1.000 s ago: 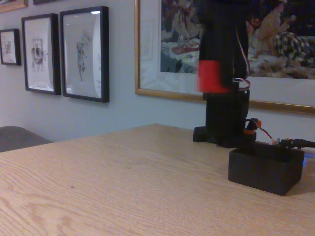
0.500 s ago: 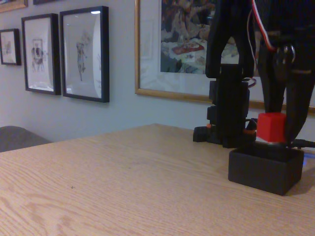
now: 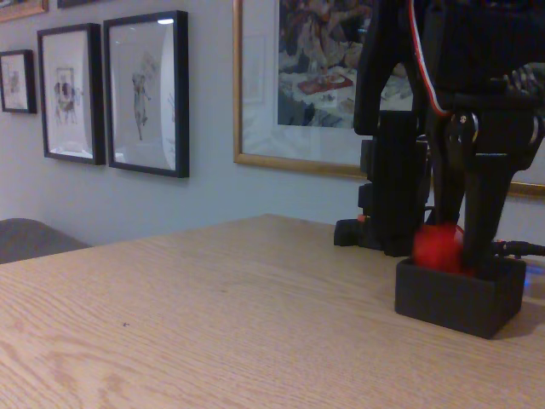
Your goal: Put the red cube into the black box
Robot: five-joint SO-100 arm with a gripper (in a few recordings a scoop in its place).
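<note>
The red cube (image 3: pixel 436 247) sits low over the black box (image 3: pixel 456 300) at the right of the table, its lower part dipping behind the box's front wall and its outline slightly blurred. My gripper (image 3: pixel 460 247) reaches down from above and is shut on the cube, with one black finger above and left of it and the longer finger (image 3: pixel 484 230) on its right reaching into the box. The floor of the box is hidden by its walls.
The arm's black base block (image 3: pixel 392 223) stands just behind the box, with wires trailing to the right. The wooden table (image 3: pixel 213 315) stretches wide to the left and front. Framed pictures (image 3: pixel 145 92) hang on the wall behind.
The arm swung right and came down. The cube went from high in the air to just above the box, and now sits lowered into the box's opening, still held.
</note>
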